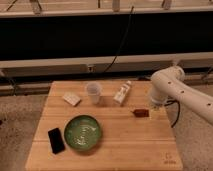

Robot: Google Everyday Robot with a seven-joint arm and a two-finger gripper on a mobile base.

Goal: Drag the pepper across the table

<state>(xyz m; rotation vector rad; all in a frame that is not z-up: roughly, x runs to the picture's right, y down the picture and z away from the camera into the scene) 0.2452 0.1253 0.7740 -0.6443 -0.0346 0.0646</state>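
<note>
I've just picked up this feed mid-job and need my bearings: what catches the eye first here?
The big white arm fills the right side, with its gripper low at the right edge of the table, beside the small dark pepper. Next is the green bowl at front left, with a black phone just left of it.

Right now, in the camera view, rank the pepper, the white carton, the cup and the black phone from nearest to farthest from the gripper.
The gripper is low over the table, toward the picture's right edge.
1. pepper: right beside the gripper.
2. white carton: behind, right of centre.
3. cup: behind, near the centre.
4. black phone: front, picture's left.
</note>
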